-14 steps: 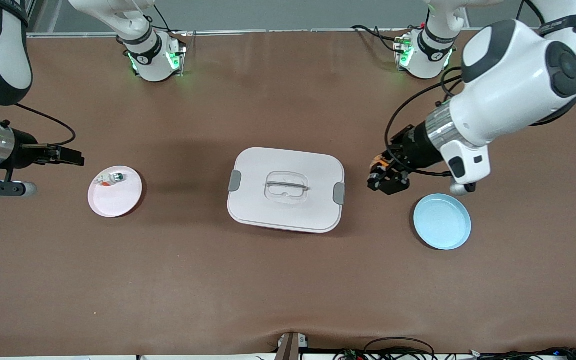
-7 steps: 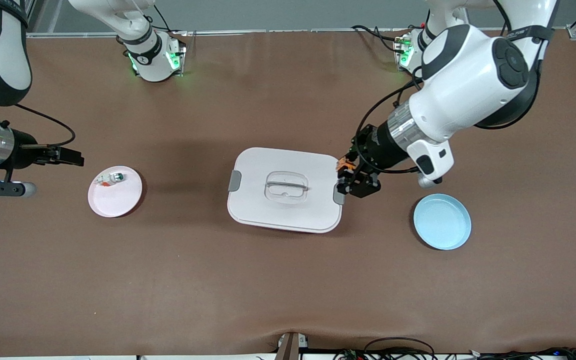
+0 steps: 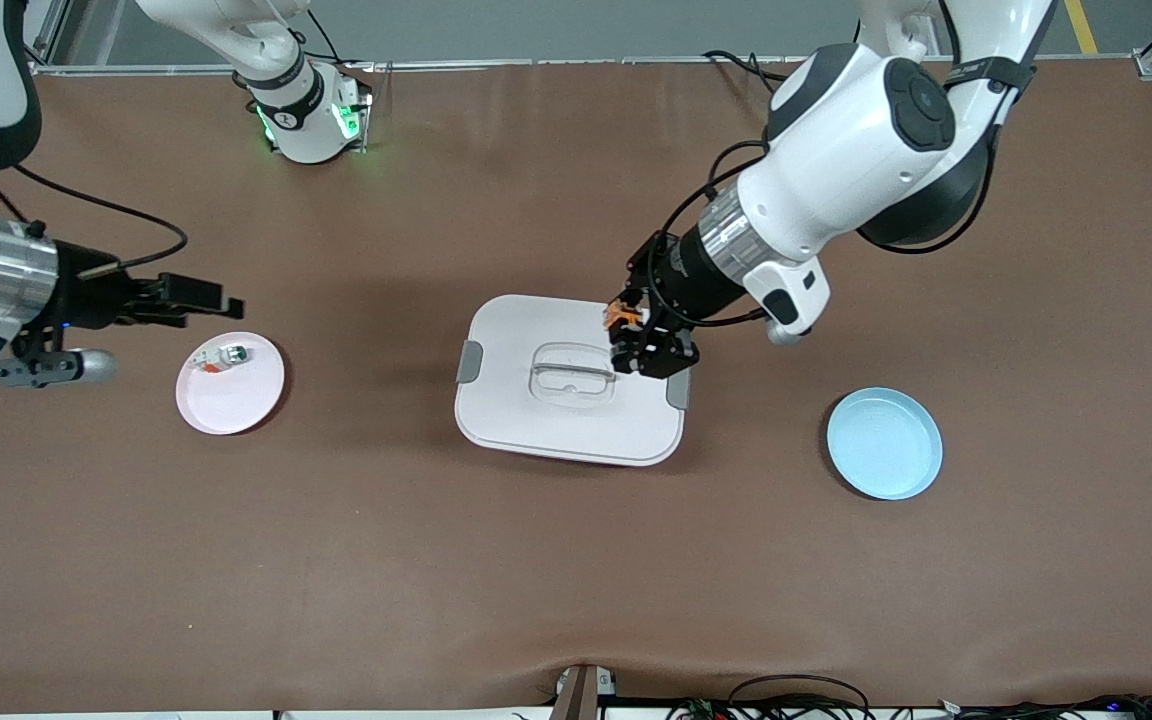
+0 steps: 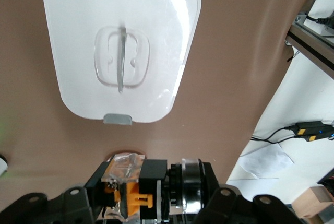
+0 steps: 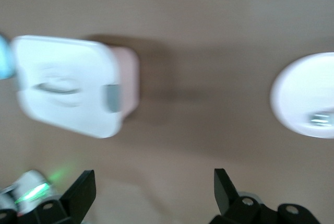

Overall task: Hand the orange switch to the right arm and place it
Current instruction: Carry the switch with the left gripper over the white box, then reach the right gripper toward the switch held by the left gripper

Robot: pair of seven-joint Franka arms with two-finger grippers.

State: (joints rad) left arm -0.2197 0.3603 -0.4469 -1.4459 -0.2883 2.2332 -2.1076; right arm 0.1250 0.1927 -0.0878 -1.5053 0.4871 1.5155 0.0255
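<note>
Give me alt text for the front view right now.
The left gripper, shut on the orange switch, hangs over the white lidded box at mid-table. The right gripper, open, is above the table beside the pink plate, which holds a small whitish piece; a blue plate lies toward the left arm's end.

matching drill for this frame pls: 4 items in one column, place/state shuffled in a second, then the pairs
Items
1. orange switch
2. right claw
3. blue plate
4. whitish-green piece

Place or state
A. bare, at the left arm's end of the table
B. lying on the pink plate
C. held in the shut left claw over the white lidded box
D. open, holding nothing, above the table beside the pink plate

Pairs: 1-C, 2-D, 3-A, 4-B
</note>
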